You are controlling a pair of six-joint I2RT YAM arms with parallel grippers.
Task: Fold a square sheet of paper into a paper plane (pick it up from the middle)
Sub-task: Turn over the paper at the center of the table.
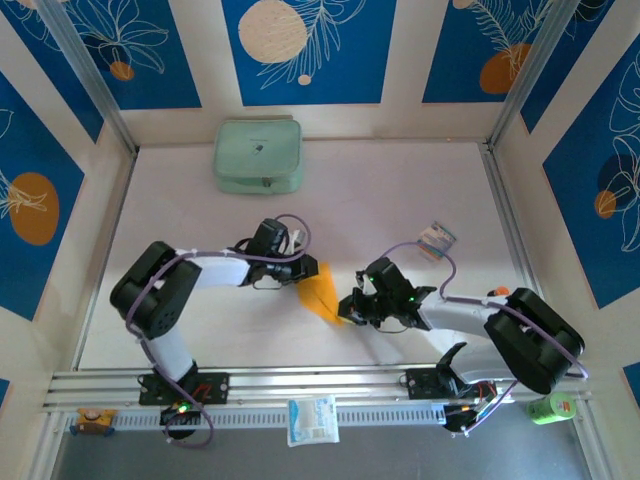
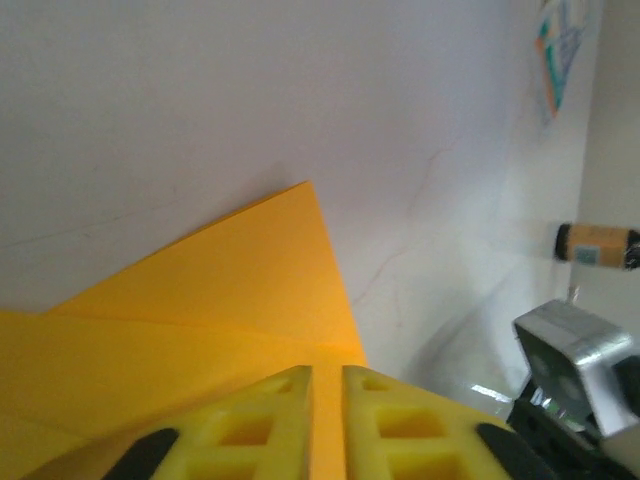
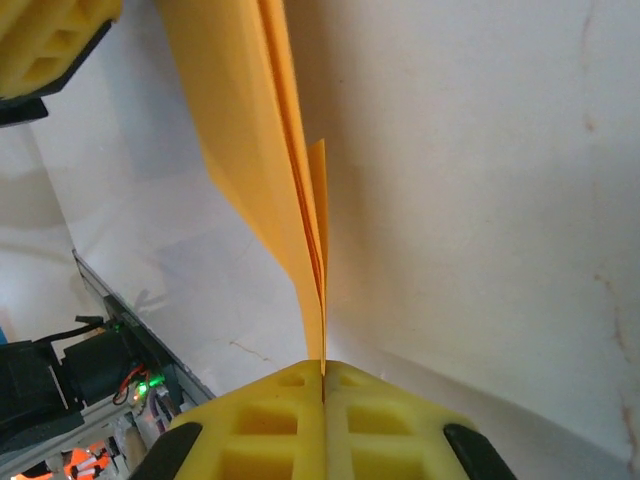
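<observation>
The square sheet of paper [image 1: 322, 290] is folded into a narrow, layered orange-yellow shape, held just above the table between the two arms. My right gripper [image 1: 345, 312] is shut on its lower edge; in the right wrist view the pads [image 3: 280, 400] pinch the layered paper [image 3: 250, 130], which rises away from them. My left gripper [image 1: 308, 272] is at the paper's upper left end. In the left wrist view its jaws [image 2: 327, 375] stand a narrow gap apart, with the orange paper [image 2: 220, 290] showing through the gap and spreading out ahead. One left finger [image 3: 50, 40] appears in the top corner of the right wrist view.
A pale green zipped pouch [image 1: 258, 155] lies at the back of the table. A small striped card [image 1: 437, 240] lies behind the right arm. A white-and-blue packet [image 1: 313, 418] sits on the near rail, and a green object [image 1: 553, 407] is at the front right.
</observation>
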